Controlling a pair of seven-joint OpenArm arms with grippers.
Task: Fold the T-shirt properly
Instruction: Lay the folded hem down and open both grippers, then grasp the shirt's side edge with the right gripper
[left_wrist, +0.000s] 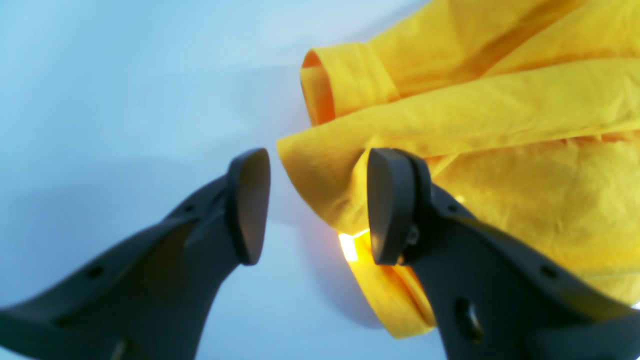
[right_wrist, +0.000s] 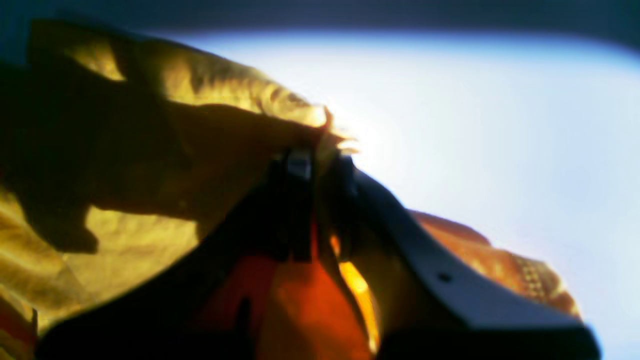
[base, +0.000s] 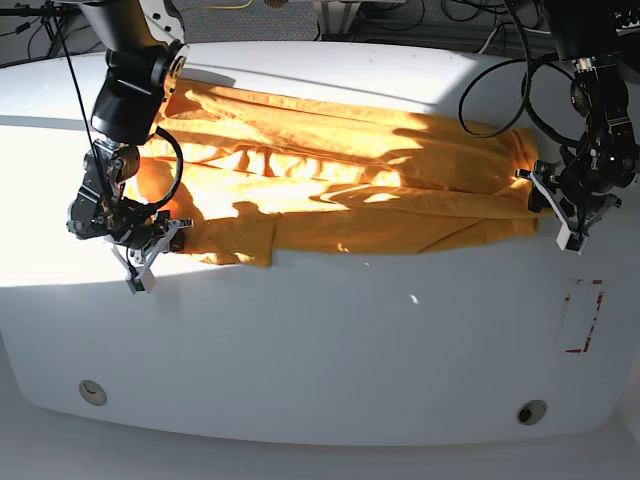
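A corner of the T-shirt (base: 330, 180) is pinched by the right gripper (right_wrist: 320, 160). The left gripper (left_wrist: 315, 205) is held spread (one jaw against the hem); closing there is judged the next need.

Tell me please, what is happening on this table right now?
Two robot arms are folding an orange-yellow T-shirt spread across a white table. The right gripper has pinched one end of the cloth. The left gripper is open at the other end, with a fold of the shirt between its fingers, not yet clamped.
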